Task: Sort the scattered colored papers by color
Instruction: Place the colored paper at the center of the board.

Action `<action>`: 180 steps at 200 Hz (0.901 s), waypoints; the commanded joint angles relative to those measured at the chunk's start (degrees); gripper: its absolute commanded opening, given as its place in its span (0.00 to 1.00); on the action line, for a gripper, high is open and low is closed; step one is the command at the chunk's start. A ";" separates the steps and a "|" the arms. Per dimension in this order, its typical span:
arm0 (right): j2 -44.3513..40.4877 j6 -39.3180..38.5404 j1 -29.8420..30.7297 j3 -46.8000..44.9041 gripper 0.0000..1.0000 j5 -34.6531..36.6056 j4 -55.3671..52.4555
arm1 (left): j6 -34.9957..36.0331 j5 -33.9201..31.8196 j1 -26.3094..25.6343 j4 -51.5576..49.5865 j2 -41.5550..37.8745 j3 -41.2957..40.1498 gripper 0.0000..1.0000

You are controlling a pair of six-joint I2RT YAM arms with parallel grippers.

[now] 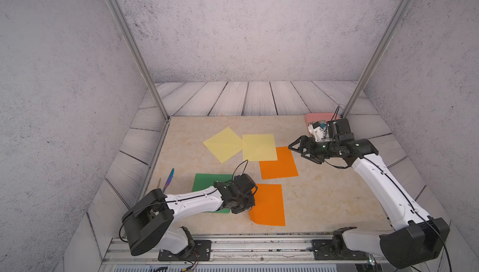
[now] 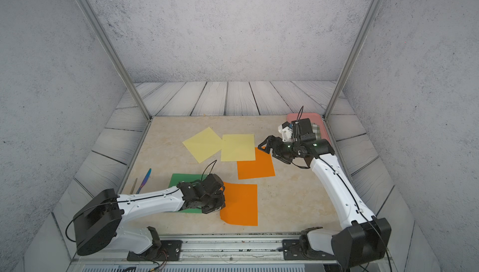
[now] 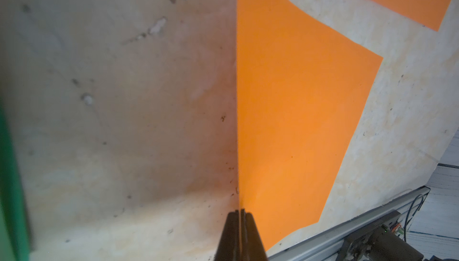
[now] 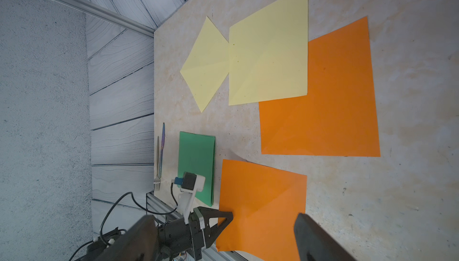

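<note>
The left tool (image 3: 240, 214) is clenched on the near orange paper sheet (image 3: 298, 113), its thin edge caught between the two black fingers (image 3: 252, 232). From the pinch the sheet runs out ahead of the tool. Its gripped edge is raised off the beige marbled table (image 1: 324, 200) and the rest lies flat. The green paper sheet (image 1: 207, 183) lies directly behind this tool, partly under its wrist and arm. In the right wrist view its edge looks like two stacked layers.

The right tool (image 1: 303, 153) is released, fingers spread wide and holding nothing, hanging above the table. The far orange paper sheet (image 1: 279, 165) lies flat just ahead of and below its fingertips. Further ahead, the square-set pale yellow paper sheet (image 1: 259, 147) covers one corner of that orange sheet. The diamond-turned pale yellow paper sheet (image 1: 223, 144) touches it with one corner on the side away from the tool. The pink tray (image 1: 320, 115) sits behind the right tool. A metal fork (image 4: 157, 162) and a blue iridescent knife (image 4: 162, 143) lie side by side beyond the green sheet, out from the left tool's arm.
</note>
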 commanded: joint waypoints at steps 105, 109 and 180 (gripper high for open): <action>2.28 -1.69 0.25 -0.70 0.92 -1.48 0.43 | -5.86 -1.22 -0.03 6.96 3.23 -2.83 0.00; 2.29 -1.81 0.25 -0.79 0.91 -1.41 0.43 | -5.69 -1.13 0.00 6.87 3.72 -2.52 0.00; 3.33 -3.04 0.21 -0.77 0.92 -1.56 -0.28 | -5.01 -0.81 0.51 5.61 6.99 -0.37 0.04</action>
